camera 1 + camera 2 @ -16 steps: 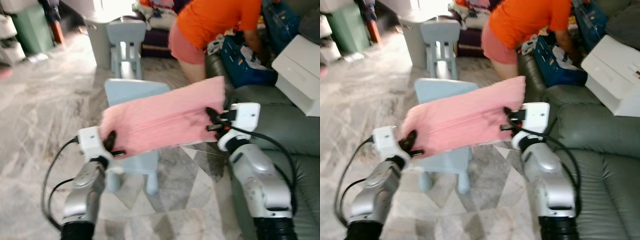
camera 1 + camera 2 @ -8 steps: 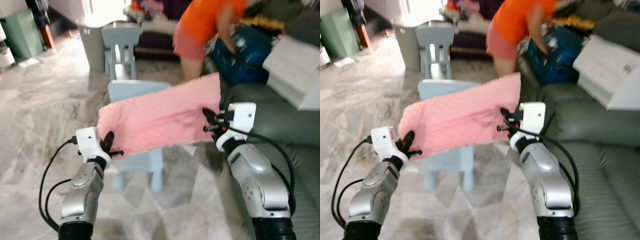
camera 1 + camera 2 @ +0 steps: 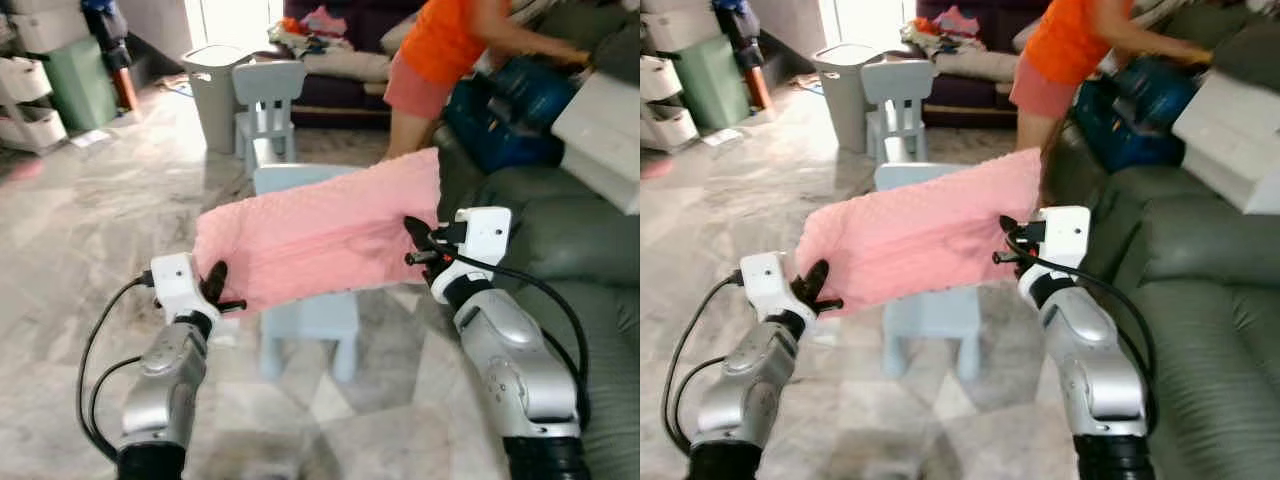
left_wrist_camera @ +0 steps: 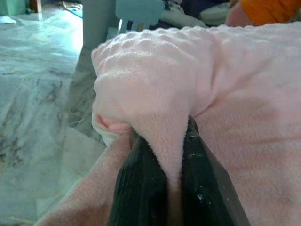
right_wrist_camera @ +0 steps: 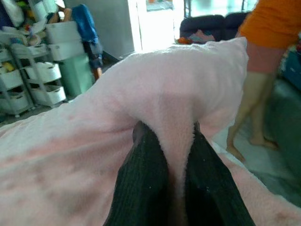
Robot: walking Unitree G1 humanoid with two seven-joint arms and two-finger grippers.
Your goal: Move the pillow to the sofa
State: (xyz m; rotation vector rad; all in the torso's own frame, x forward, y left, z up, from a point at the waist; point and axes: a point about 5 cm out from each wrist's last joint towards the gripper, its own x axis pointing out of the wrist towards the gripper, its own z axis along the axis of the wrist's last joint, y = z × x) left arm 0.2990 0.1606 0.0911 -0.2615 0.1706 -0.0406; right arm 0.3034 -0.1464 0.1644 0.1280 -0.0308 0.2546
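The pink pillow (image 3: 320,240) hung stretched above a pale blue chair (image 3: 305,315), my left end effector (image 3: 218,290) and right end effector (image 3: 420,243) each pinching an end, left of the grey sofa (image 3: 575,250), near a person (image 3: 440,50).

Daylight enters from a bright opening behind the grey bin (image 3: 217,75), where the picture is blown out to white. The marble floor (image 3: 90,220) near the bin carries a pale sheen. A soft shadow lies beneath the blue chair (image 3: 300,310) in front of the bin. The person (image 3: 440,50) to the right of the bin is motion-blurred. In the wrist views the pink pillow (image 4: 197,84) is brighter along its top than lower down; the black fingers (image 5: 141,188) are soft, the background hazy.
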